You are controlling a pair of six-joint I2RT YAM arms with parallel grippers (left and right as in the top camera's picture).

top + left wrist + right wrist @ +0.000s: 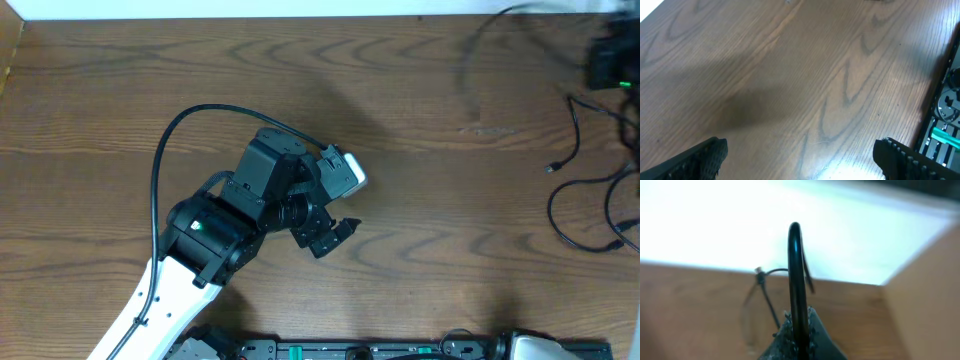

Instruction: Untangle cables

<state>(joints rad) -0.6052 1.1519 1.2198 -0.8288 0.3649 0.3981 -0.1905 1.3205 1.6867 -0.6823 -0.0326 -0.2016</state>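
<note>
left gripper (pixel 335 238) hangs over the middle of the wooden table (pixel 430 300) with its jaws spread wide and nothing between them. in the left wrist view its two textured fingers (pixel 702 160) sit at the bottom corners of the picture, far apart, with only bare wood grain between. right gripper (pixel 798 332) is pinched tight on a thin black cable (pixel 795 270), which comes up from between the pads and arches over in a narrow loop. behind that loop a further stretch of cord (pixel 767 300) hangs blurred, with a small knob at its top, in front of the table's far edge. from overhead the right gripper is only a dark, blurred shape at the far right corner, and a faint blurred strand curves away from it to the left. the rest of the cables (pixel 585 205) lie on the table by the right edge, in loose open loops rather than a tight knot, with one small plug end (pixel 550 168) pointing toward the table's middle. these cords are well apart from the left gripper. the left arm's own thicker black lead (pixel 160 165) arcs beside its wrist.
</note>
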